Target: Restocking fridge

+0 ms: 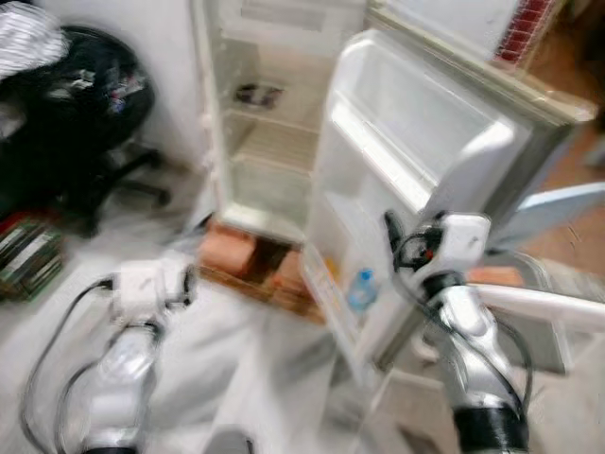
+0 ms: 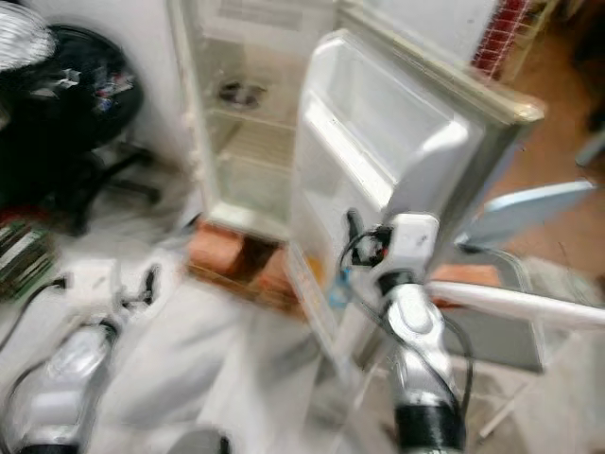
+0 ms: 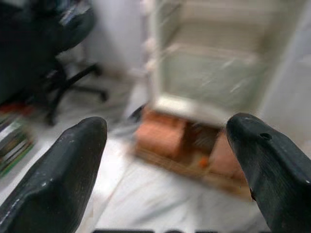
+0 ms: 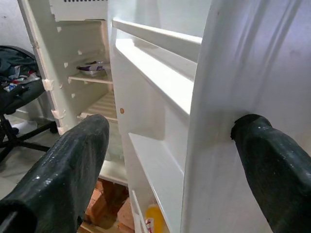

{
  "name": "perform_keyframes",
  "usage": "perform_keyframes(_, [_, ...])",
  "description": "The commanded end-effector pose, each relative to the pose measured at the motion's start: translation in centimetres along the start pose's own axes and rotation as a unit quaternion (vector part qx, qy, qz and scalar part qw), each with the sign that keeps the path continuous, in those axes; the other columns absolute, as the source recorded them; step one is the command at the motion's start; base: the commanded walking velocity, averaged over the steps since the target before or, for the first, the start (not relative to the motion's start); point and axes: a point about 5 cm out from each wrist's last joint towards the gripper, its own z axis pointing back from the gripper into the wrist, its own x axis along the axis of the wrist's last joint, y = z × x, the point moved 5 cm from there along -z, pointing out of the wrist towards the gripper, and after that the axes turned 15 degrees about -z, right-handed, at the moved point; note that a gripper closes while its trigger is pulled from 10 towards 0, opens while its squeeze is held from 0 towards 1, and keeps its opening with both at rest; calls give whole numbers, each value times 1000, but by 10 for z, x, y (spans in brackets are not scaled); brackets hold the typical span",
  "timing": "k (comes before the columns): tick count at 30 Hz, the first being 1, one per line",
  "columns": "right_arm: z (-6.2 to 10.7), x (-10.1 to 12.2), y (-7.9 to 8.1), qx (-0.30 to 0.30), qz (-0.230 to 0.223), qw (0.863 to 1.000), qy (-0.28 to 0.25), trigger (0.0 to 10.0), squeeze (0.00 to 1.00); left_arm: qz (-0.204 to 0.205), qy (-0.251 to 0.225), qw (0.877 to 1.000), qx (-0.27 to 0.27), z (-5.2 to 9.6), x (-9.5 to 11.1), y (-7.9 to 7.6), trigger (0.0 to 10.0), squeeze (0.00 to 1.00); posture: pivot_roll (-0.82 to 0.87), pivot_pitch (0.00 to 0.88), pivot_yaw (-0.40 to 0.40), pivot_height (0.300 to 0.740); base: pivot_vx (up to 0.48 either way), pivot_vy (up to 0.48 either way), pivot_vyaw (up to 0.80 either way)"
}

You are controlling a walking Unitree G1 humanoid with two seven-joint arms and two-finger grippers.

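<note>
A white fridge (image 1: pixel 274 113) stands open against the wall, its cabinet raised on red bricks (image 1: pixel 227 251) over a pale floor (image 1: pixel 246 359). Its door (image 1: pixel 397 161) swings out toward the robot, the inner side with its moulded shelves facing the left. The right hand (image 4: pixel 170 160) sits at the free edge of that door with its two black fingers (image 4: pixel 63 170) spread wide, one on the inner side of the door and the other on or just at the side wall of that edge; whether either is truly pressing the door is hard to tell. In the lowest door shelf a clear bottle with a blue cap (image 1: pixel 361 288) stands upright, below and just to the left of the right hand, and a yellow item (image 4: pixel 154 218) shows in that same low shelf in the right wrist view. Inside the cabinet a small dark packet (image 1: pixel 257 94) lies on an upper shelf, well apart from both hands. The left hand (image 3: pixel 170 165) hangs lower and to the left, over the floor, fingers spread and holding nothing, pointing toward the bricks and the cabinet's bottom. A black office chair (image 1: pixel 95 113) heaped with things stands to the left of the fridge, with a stack of books (image 1: pixel 28 251) on the floor near it. The head views are blurred.
</note>
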Motion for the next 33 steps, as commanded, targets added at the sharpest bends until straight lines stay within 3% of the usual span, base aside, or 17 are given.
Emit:
perform_keyframes(1, [-5,12,-10,-15,8,1000,-13,10000,0,2,18,1000,-11,6,-11,-6,10000,0,103,9,-26,740,0,0,0])
perform_keyframes(10, [-4,14,-13,-17,11,1000,-18,10000,0,4,19,1000,-16,8,-12,-9,10000,0,104,7,-29,740,0,0,0])
perform_keyframes(19, [-4,19,-18,-25,15,999,-33,10000,0,6,18,1000,-10,8,-12,-7,10000,0,106,7,-28,740,0,-463,0])
perform_keyframes(25, [-9,20,-20,-26,21,999,-34,10000,0,15,15,1000,-1,7,-10,-4,10000,0,111,1,-30,740,0,0,0])
perform_keyframes(33, [-15,24,-25,-40,36,998,-40,10000,0,-4,27,1000,-4,8,-14,-5,10000,0,113,0,-30,740,0,0,0])
